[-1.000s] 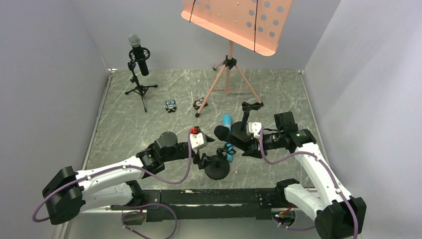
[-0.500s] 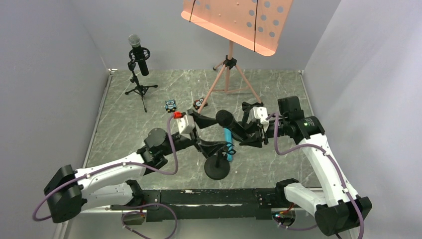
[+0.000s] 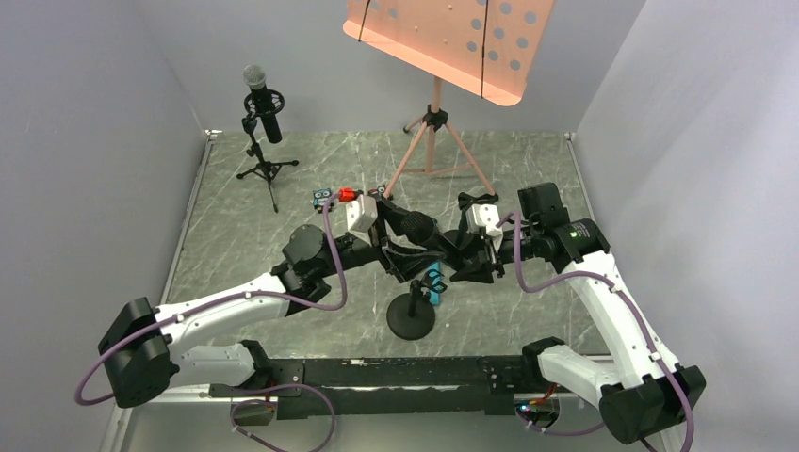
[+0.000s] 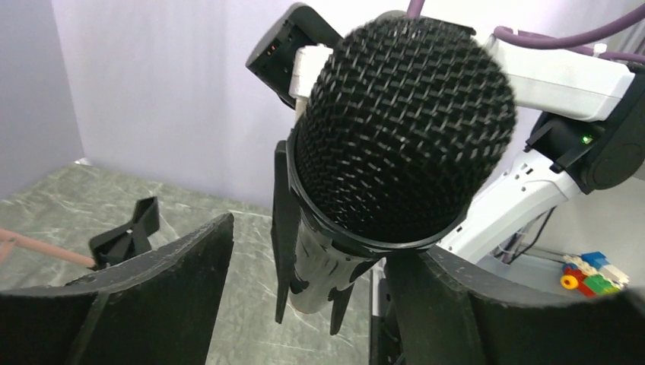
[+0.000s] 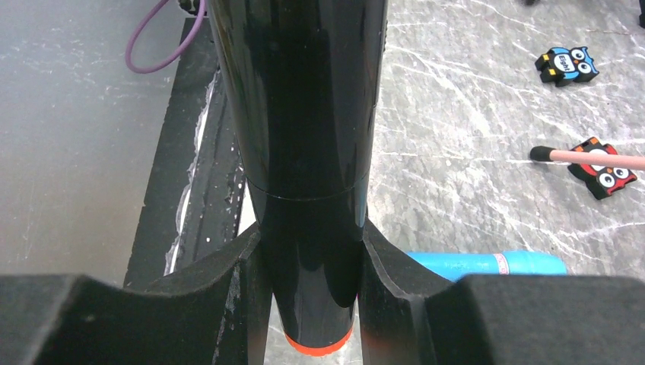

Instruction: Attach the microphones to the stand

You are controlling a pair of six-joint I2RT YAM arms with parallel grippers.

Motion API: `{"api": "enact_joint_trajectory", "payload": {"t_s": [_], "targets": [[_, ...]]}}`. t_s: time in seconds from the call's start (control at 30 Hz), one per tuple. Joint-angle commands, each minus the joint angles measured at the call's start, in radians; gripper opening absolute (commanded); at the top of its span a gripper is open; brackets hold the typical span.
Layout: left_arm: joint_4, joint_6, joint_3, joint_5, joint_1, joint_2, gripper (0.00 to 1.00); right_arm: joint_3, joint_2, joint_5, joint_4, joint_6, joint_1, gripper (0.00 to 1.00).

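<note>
My right gripper [image 3: 456, 258] is shut on the black microphone with the orange end cap [image 5: 304, 152], near its tail, and holds it in the air, pointing left. Its black mesh head [image 4: 403, 114] sits between the fingers of my left gripper [image 3: 421, 249]. The left jaws are wide apart, with a gap on the left side. The round-base stand [image 3: 412, 320] is below them. The turquoise microphone [image 5: 487, 264] lies on the table, partly hidden in the top view [image 3: 433, 282]. The silver-mesh microphone [image 3: 263, 104] sits in a tripod stand at the back left.
An orange music stand [image 3: 443, 38] on a tripod stands at the back centre. A blue owl figurine [image 5: 564, 63] and a red one [image 5: 605, 171] lie near its foot. A black clip stand [image 3: 478, 200] is behind my right gripper. Grey walls close in three sides.
My left gripper has risen from beside the stand and moved back and right, so its open fingers now flank the microphone head. My right gripper has lifted the microphone.
</note>
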Motion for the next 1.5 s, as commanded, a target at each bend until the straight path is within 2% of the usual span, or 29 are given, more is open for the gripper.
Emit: {"api": "enact_joint_trajectory", "payload": {"t_s": [0.0, 0.17, 0.4, 0.5, 0.57, 0.6, 0.7, 0.77, 0.8, 0.93, 0.97, 1.03, 1.13, 1.37, 1.4, 1.43, 1.47], "targets": [[0.076, -0.063, 0.050, 0.067, 0.003, 0.042, 0.75, 0.023, 0.005, -0.032, 0.017, -0.001, 0.009, 0.00], [0.099, -0.070, 0.074, 0.090, 0.002, 0.071, 0.73, 0.027, 0.014, -0.015, 0.004, -0.006, 0.015, 0.00], [0.098, -0.039, 0.082, 0.103, 0.002, 0.073, 0.61, 0.023, 0.021, -0.009, 0.003, 0.000, 0.020, 0.00], [0.106, -0.042, 0.085, 0.127, 0.001, 0.080, 0.38, 0.020, 0.020, -0.011, 0.009, 0.007, 0.022, 0.00], [0.113, -0.045, 0.091, 0.154, 0.002, 0.088, 0.12, 0.022, 0.021, -0.012, 0.010, 0.012, 0.022, 0.00], [0.118, -0.048, 0.092, 0.158, 0.002, 0.090, 0.02, 0.024, 0.021, -0.011, 0.010, 0.016, 0.023, 0.00], [0.144, -0.052, 0.076, 0.151, 0.003, 0.076, 0.00, 0.031, 0.020, -0.017, 0.012, 0.042, 0.023, 0.03], [0.149, -0.046, 0.064, 0.135, 0.006, 0.056, 0.00, 0.042, 0.018, -0.024, 0.004, 0.048, 0.023, 0.16], [0.143, -0.043, 0.059, 0.127, 0.007, 0.044, 0.00, 0.048, 0.016, -0.026, 0.006, 0.061, 0.023, 0.25], [0.110, -0.035, 0.042, 0.088, 0.026, -0.010, 0.00, 0.065, -0.003, -0.015, 0.060, 0.146, 0.022, 0.84], [0.096, -0.031, 0.037, 0.078, 0.033, -0.029, 0.00, 0.071, -0.009, -0.004, 0.074, 0.169, 0.021, 0.92], [0.058, -0.011, 0.027, 0.064, 0.049, -0.075, 0.00, 0.083, -0.020, 0.026, 0.083, 0.190, 0.012, 0.99], [-0.042, 0.047, 0.021, 0.038, 0.072, -0.174, 0.00, 0.075, -0.040, 0.031, 0.087, 0.185, -0.030, 1.00], [-0.400, 0.191, 0.042, -0.015, 0.089, -0.370, 0.00, -0.012, -0.085, -0.032, 0.105, 0.150, -0.136, 0.96], [-0.426, 0.198, 0.043, -0.018, 0.089, -0.389, 0.00, -0.027, -0.083, -0.030, 0.106, 0.132, -0.135, 0.91], [-0.443, 0.201, 0.040, -0.017, 0.089, -0.403, 0.00, -0.043, -0.080, -0.031, 0.105, 0.108, -0.135, 0.82], [-0.454, 0.201, 0.036, -0.017, 0.089, -0.416, 0.00, -0.058, -0.072, -0.035, 0.109, 0.087, -0.134, 0.67]]}}
